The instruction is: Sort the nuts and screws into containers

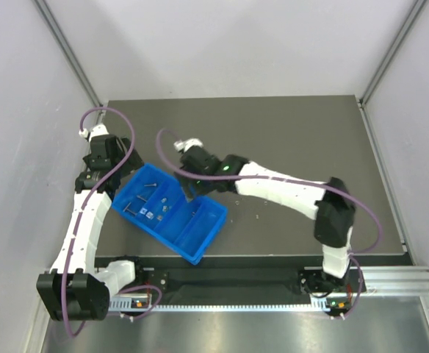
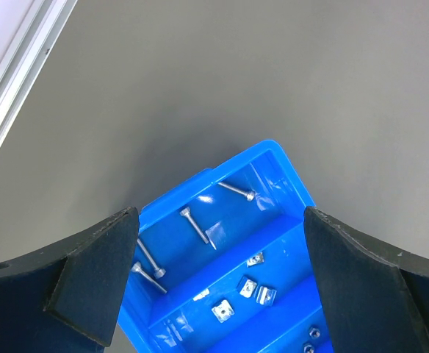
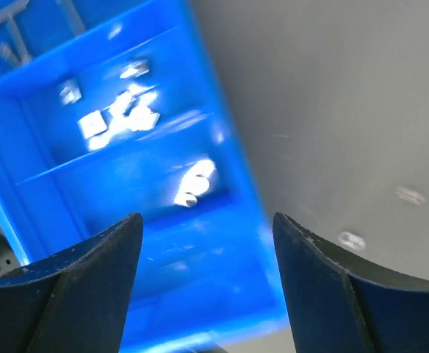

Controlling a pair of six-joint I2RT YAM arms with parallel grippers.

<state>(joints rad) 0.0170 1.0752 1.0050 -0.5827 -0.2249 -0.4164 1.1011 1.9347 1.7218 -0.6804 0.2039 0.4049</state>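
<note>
Robot lab cell, white walls (image 1: 23, 110), aluminium framing (image 1: 71, 51), dark tabletop (image 1: 288, 132)

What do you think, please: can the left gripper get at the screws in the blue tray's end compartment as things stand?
Probably yes: the left gripper hangs open over that end of the tray, the screws lie uncovered below it, and the right gripper sits farther along.

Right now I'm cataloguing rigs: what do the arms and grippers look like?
The left arm and right arm have white shells, black joints and a looping purple cable. The right shows a green light. The left gripper and right gripper have black wedge-shaped fingers.
</note>
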